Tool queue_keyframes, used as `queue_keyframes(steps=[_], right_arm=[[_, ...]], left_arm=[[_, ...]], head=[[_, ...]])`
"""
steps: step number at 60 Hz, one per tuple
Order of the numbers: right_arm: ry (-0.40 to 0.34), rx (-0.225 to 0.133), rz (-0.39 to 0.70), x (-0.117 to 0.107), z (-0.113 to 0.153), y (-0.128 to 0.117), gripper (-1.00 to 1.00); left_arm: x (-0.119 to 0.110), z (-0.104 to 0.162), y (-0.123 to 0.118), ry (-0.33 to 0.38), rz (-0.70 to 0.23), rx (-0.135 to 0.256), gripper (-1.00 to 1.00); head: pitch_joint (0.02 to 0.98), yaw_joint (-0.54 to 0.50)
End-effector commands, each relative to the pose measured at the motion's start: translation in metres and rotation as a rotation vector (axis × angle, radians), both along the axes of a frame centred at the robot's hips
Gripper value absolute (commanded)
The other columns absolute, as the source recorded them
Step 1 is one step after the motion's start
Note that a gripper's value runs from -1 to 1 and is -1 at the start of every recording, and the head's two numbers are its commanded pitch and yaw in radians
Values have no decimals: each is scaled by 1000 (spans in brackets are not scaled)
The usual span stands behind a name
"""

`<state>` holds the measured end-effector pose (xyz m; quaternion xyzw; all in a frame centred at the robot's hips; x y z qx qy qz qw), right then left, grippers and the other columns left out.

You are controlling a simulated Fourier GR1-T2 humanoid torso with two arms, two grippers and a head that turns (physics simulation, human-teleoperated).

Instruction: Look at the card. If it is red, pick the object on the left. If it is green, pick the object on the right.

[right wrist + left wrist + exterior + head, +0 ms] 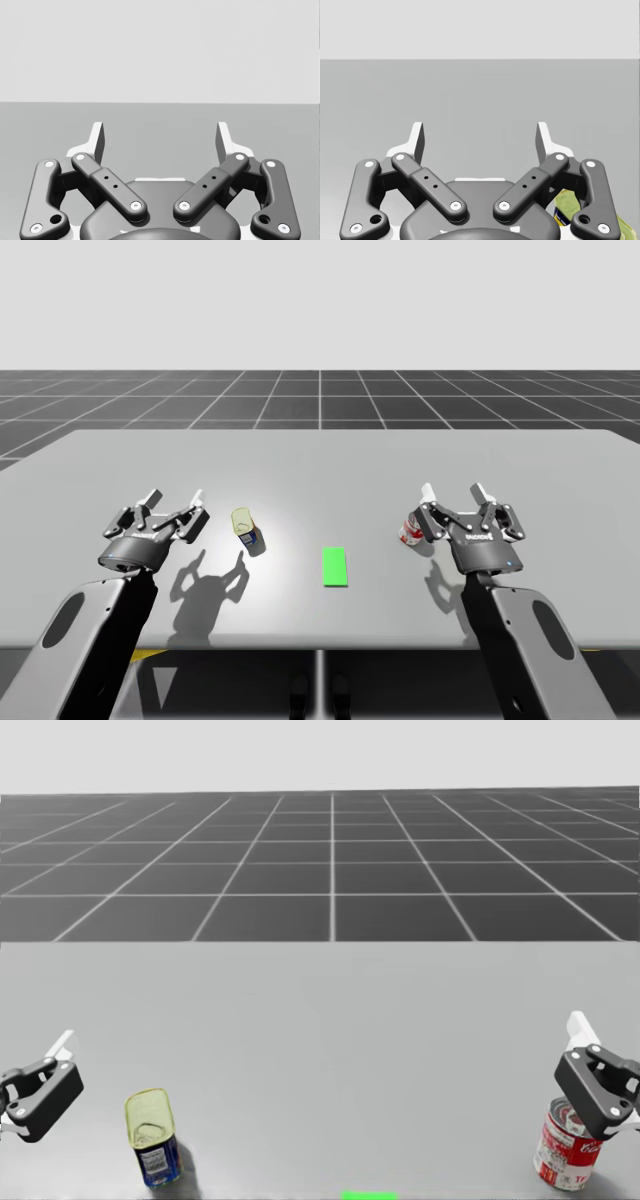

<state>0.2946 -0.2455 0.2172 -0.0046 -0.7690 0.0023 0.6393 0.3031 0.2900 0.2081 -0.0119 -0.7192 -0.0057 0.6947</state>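
Observation:
A green card (pixel 335 567) lies flat on the grey table between two cans; its far edge (pixel 368 1195) shows in the head view. To its left stands a yellow-topped blue oblong can (pixel 247 530) (pixel 152 1137), glimpsed beside my left hand (pixel 566 207). To its right stands a red and white round can (pixel 410 531) (pixel 565 1146). My left gripper (pixel 175 502) (pixel 480 140) hovers open left of the blue can. My right gripper (pixel 455 490) (pixel 160 140) is open, just above and right of the red can, with nothing between its fingers.
The grey table (pixel 320 470) stretches far back to a dark gridded floor (pixel 320 395). Its front edge runs just under my arms.

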Motion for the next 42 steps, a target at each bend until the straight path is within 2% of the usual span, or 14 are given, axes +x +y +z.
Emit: queue_keyframes(steps=[1,23,35,42], right_arm=[[-1,-7,-4,1,-1,-1,-1000],[-5,-13,-10,1,-1,0,-1000],[-5,-14,-9,2,0,-1,-1000],[-6,-13,-10,2,0,-1,-1000]], left_arm=[[1,0,0,-4,-3,3,-1000],[1,1,1,-18,-10,1,-1000],[1,2,0,-21,-10,2,-1000],[0,3,-1,-24,-11,3,-1000]], head=[[570,20],[806,-24],[900,-54],[912,-55]])
